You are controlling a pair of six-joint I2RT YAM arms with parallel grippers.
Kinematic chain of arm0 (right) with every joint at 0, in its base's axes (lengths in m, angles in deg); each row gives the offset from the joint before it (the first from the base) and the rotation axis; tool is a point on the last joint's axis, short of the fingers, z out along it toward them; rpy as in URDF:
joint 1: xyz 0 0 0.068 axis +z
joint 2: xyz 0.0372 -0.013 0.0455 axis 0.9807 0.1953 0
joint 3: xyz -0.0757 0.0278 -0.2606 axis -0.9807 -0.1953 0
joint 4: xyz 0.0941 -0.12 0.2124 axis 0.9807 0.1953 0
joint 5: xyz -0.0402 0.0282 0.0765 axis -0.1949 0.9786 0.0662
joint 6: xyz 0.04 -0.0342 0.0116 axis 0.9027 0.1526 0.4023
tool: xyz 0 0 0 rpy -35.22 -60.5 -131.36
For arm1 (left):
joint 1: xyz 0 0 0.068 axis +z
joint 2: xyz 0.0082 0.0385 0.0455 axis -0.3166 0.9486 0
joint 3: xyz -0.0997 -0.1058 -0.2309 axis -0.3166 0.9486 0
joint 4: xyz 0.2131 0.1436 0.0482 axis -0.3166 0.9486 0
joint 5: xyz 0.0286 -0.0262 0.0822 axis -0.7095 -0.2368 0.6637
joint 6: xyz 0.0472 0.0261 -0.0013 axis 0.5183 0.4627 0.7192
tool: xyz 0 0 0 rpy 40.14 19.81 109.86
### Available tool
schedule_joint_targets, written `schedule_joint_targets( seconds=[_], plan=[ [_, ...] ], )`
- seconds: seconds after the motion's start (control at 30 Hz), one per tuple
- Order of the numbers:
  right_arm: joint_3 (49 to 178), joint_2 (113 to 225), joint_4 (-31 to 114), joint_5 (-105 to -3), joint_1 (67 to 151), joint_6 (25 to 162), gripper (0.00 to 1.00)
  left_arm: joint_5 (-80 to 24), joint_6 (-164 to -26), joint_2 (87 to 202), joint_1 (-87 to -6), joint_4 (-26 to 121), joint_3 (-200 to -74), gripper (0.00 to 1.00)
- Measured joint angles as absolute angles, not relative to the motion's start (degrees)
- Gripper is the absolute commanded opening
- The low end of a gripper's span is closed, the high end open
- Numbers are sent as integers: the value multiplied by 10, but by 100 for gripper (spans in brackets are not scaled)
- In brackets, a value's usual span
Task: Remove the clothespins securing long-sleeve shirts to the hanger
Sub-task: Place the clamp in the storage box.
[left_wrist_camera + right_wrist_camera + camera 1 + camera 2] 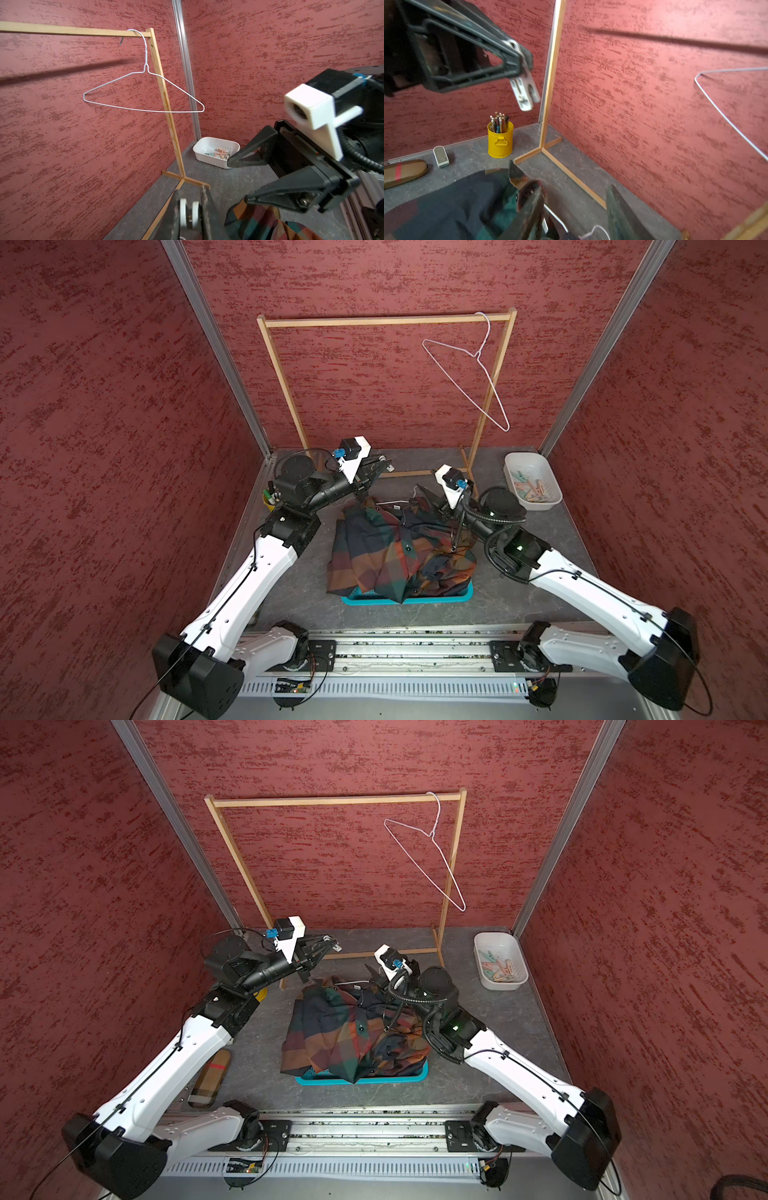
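My left gripper (380,464) is clamped on a whitish-grey clothespin (525,91), a flat plastic peg with a round notch, held in the air beside the wooden rack (386,320). My right gripper (239,180) hangs high over the plaid shirts (399,547), its black wedge-shaped fingers (249,152) spread apart with nothing between them. The shirts lie in a soft, crumpled heap of navy, green, orange and maroon blocks, spilling over a teal plastic tray (415,599). A thin white wire shows under the collar end. A bare wire hanger (146,60) hangs tilted from the rack's top bar. More clothespins (530,489), pink and mint, lie in the ribbed white tub (509,464) near the right wall. A yellow metal tin (500,141) of pencils stands in the far left corner.
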State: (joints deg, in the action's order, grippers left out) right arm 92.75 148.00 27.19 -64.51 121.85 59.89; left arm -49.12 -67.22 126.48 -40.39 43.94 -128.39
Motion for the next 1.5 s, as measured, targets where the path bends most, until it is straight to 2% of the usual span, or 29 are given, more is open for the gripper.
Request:
schedule_joint_targets(
  seconds=[0.47, 1.5],
  plan=[
    [1017, 1572, 214, -611, 1246, 581, 49, -430, -677, 1290, -413, 438, -1299, 0],
    [1088, 1681, 191, -591, 1246, 587, 46, -426, -677, 1290, -413, 449, -1303, 0]
  ],
)
